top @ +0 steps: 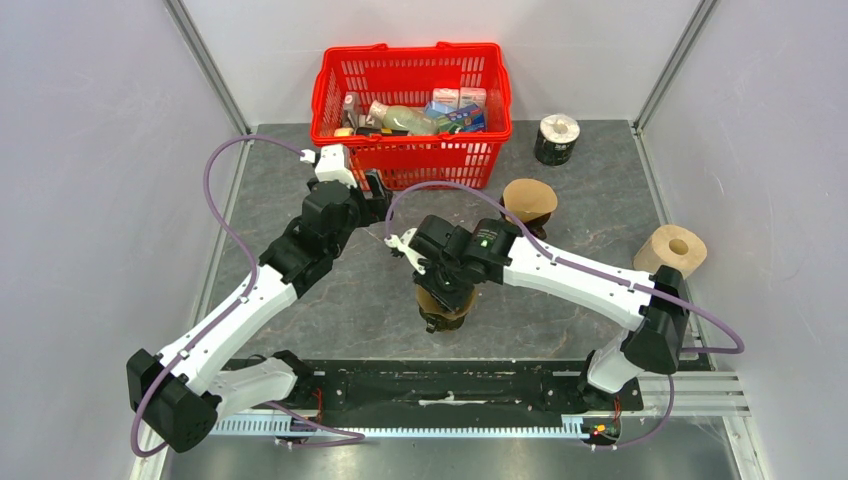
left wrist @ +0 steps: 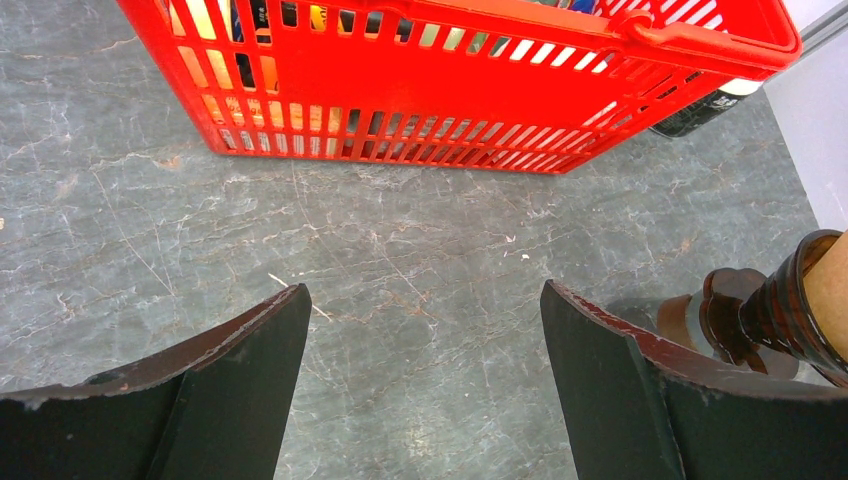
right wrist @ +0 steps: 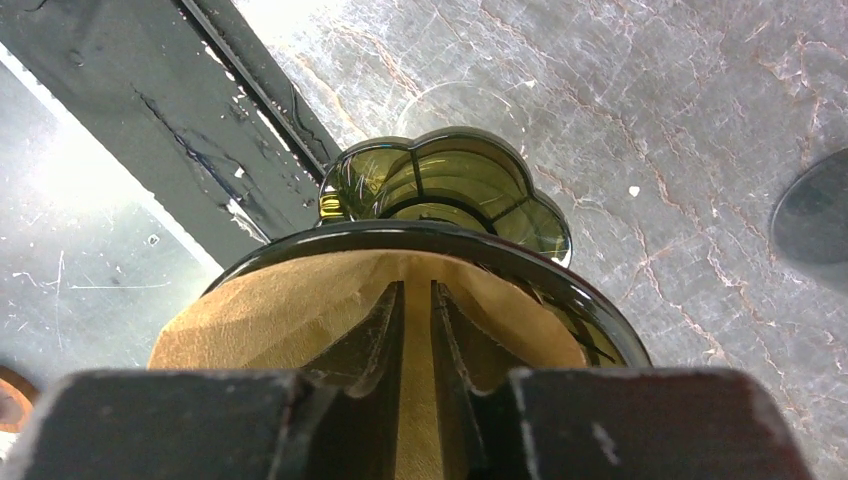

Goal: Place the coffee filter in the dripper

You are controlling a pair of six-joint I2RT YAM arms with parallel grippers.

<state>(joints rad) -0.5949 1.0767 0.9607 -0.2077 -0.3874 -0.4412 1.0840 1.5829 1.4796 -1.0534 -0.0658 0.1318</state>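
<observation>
grey stone table (top: 370,300), right pincer (right wrist: 418,330) nearly shut within coffee filter (right wrist: 260,315) inside dripper (right wrist: 440,235)

1. The coffee filter (right wrist: 270,320) is a tan paper cone. I see it seated inside the dripper's bowl, with its paper reaching up to the dark rim. The fingers of my right gripper (right wrist: 418,300) are inside the cone, with nothing between them.
2. The dripper (right wrist: 560,285) is dark, olive-tinted and see-through, with a round rim and a scalloped part showing beyond it. It stands upright on the table (top: 365,300), near the middle of the near edge.
</observation>
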